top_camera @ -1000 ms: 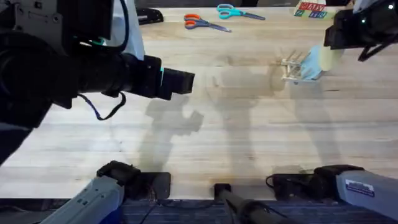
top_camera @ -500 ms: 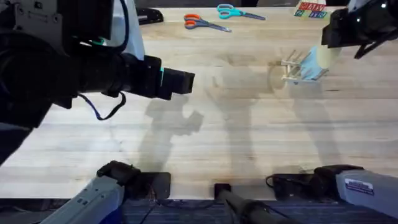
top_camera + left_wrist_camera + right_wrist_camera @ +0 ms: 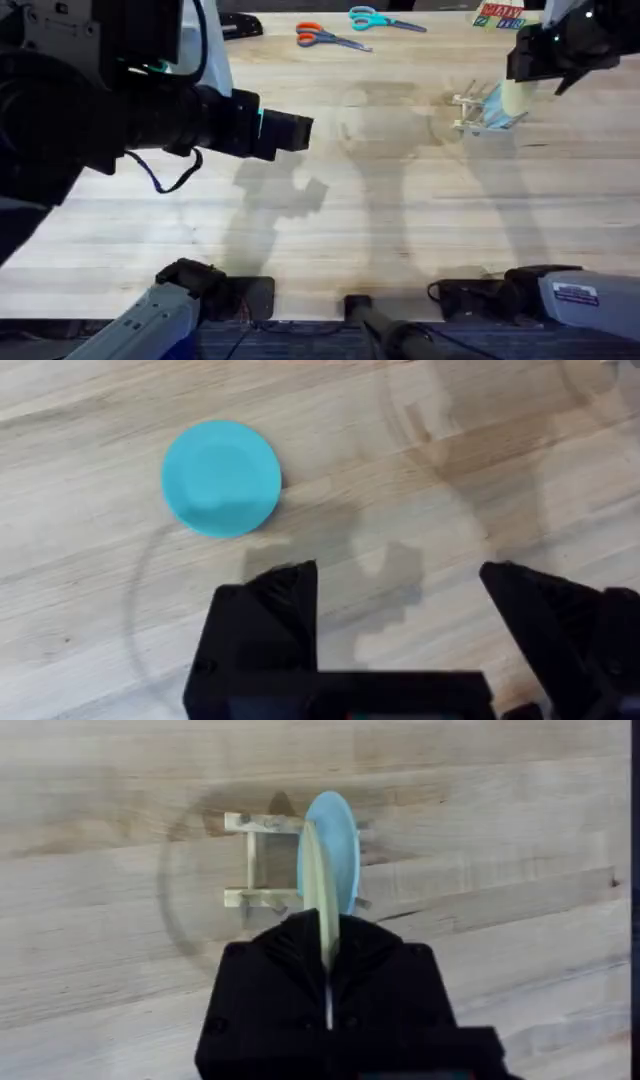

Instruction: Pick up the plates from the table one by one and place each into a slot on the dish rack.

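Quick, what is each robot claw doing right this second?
Left gripper: open, holding nothing, above the table near the turquoise plate.
Right gripper: shut on the pale yellow plate, over the dish rack.

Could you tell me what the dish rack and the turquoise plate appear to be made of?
The dish rack looks like pale unfinished wood: thin round dowels on a low frame, matching the table's tone. The turquoise plate seems to be plastic with a matte finish, judging by its flat uniform colour and soft, glare-free surface, though glazed ceramic cannot be excluded.

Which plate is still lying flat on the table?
The turquoise plate, flat on the wood in front of the open left hand. The pale blue plate stands in the rack; the right hand holds the pale yellow plate on edge.
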`<act>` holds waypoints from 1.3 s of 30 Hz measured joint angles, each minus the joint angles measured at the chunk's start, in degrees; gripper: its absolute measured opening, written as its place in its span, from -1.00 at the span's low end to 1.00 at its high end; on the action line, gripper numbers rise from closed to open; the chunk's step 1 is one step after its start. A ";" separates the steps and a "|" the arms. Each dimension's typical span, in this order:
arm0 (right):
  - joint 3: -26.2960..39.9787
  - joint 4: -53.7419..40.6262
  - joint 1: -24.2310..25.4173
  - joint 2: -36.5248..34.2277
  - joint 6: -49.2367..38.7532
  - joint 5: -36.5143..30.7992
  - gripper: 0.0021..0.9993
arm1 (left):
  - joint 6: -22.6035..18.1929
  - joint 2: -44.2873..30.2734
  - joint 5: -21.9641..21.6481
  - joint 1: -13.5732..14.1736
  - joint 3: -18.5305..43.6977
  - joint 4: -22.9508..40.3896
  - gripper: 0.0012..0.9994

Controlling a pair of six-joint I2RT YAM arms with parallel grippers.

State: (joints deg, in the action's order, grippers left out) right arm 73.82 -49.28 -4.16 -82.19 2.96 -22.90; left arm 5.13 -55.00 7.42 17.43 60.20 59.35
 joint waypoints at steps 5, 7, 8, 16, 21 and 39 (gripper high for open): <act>0.00 0.22 0.13 -0.07 0.03 -0.01 -0.94 | 0.00 -0.02 0.01 0.00 0.00 0.00 0.99; 0.00 0.33 0.27 -0.07 0.16 -0.02 -0.94 | 0.00 0.00 0.02 0.00 0.00 0.00 0.99; 0.00 0.46 0.34 -0.17 0.25 -0.02 -0.94 | 0.00 -0.01 0.00 0.00 0.00 0.00 0.99; 0.02 1.14 0.35 -1.90 1.36 0.00 -0.94 | 0.00 -0.02 0.00 0.00 0.00 0.00 0.99; 0.02 1.31 0.53 -2.43 1.56 0.00 -0.94 | 0.00 0.00 0.02 0.00 0.00 0.01 0.99; 0.02 3.41 2.59 -2.43 2.63 2.63 -0.94 | 0.00 0.00 0.00 0.00 0.00 0.00 0.99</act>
State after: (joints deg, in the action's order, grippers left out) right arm 73.84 -45.86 -1.57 -84.62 5.59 -20.27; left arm 5.13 -55.00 7.42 17.43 60.20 59.35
